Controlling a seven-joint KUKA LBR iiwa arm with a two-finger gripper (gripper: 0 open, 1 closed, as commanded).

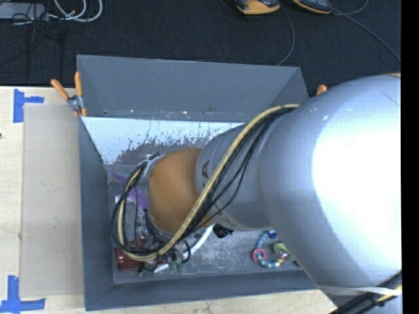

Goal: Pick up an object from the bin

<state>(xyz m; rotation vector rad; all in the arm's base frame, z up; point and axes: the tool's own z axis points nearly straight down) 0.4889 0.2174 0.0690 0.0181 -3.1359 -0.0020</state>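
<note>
My gripper (143, 235) is down in the bin's front left corner, with just a bit of its dark body showing under the arm's orange cover and cables. A dark red blocky thing (123, 259) lies right beside it against the front left wall. A purple thing (133, 197) lies just behind the gripper, by the left wall. A small greenish piece (177, 260) sits at the front wall close to the gripper. Whatever lies directly under the gripper is hidden.
A ring of coloured beads (270, 254) lies at the front right of the bin floor. A white strip (202, 237) and a small black piece (222, 231) lie mid-front. The large arm covers the bin's right half and centre.
</note>
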